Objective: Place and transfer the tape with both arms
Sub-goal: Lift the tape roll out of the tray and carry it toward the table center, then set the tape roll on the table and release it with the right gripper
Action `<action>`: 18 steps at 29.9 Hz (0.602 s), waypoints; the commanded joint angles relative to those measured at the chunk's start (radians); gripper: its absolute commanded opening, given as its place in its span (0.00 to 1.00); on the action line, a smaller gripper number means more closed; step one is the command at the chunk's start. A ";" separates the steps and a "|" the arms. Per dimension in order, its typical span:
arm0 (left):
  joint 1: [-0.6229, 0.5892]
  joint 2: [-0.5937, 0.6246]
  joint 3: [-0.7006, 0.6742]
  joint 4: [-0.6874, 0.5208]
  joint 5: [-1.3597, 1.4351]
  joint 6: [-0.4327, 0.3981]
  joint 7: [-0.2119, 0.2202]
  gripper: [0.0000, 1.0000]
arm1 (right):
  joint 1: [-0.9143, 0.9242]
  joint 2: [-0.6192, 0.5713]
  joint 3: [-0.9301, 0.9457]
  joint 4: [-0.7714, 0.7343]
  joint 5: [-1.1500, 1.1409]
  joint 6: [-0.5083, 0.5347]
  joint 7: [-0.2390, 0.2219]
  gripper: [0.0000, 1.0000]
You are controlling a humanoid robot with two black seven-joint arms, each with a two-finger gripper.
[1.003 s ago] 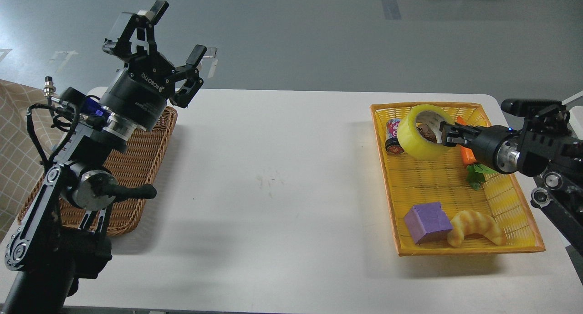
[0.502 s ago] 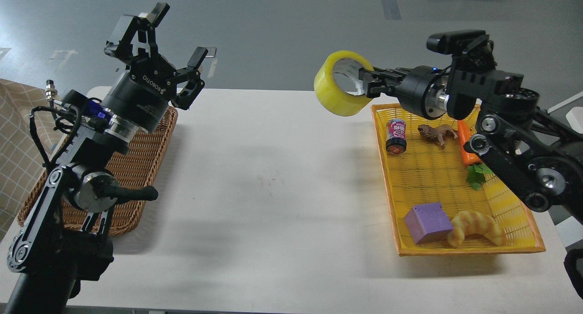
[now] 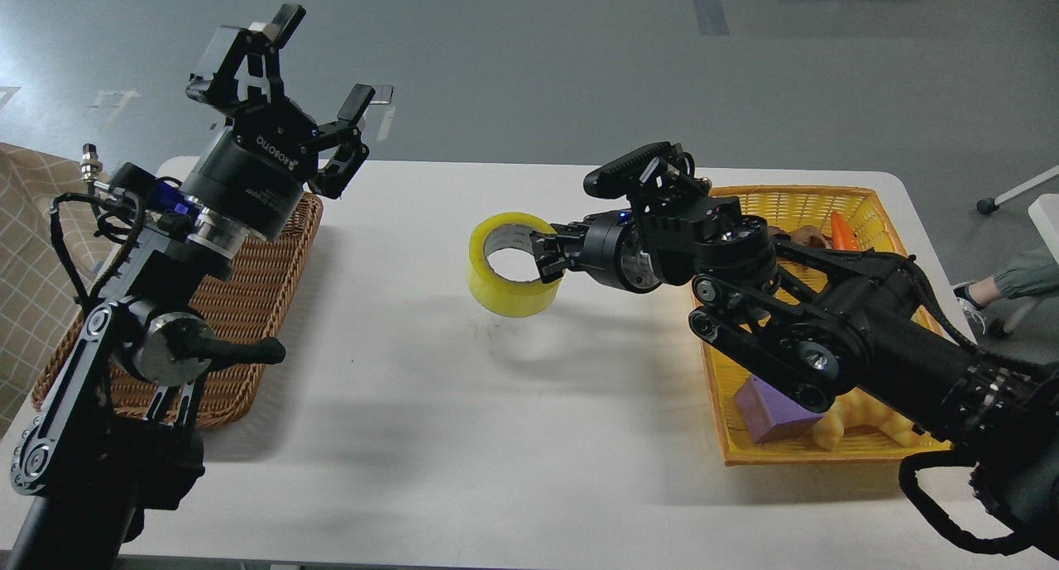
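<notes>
The yellow tape (image 3: 506,287) hangs above the middle of the white table (image 3: 430,421), its grey-white core open toward me. My right gripper (image 3: 546,257) is shut on the roll's right wall, one finger inside the core. The right arm reaches in from the right over the yellow basket (image 3: 827,199). My left gripper (image 3: 318,69) is open and empty, raised high above the far end of the brown wicker basket (image 3: 265,289) at the left.
The yellow basket holds a purple cube (image 3: 769,413), a croissant (image 3: 860,425) and a carrot (image 3: 840,229), mostly hidden by my right arm. Grey floor lies beyond the table's far edge.
My right gripper has carried the tape out of the yellow basket, up and to the left, then down over the table's middle. The left arm has barely moved.
</notes>
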 commanded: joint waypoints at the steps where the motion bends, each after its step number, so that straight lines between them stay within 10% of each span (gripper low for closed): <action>1: 0.002 0.003 -0.003 0.000 -0.001 0.000 0.000 0.98 | -0.026 0.031 -0.005 -0.025 -0.021 0.000 0.000 0.15; 18: 0.011 0.011 -0.015 0.000 -0.001 -0.002 0.000 0.98 | -0.114 0.031 -0.021 -0.044 -0.058 0.000 -0.003 0.22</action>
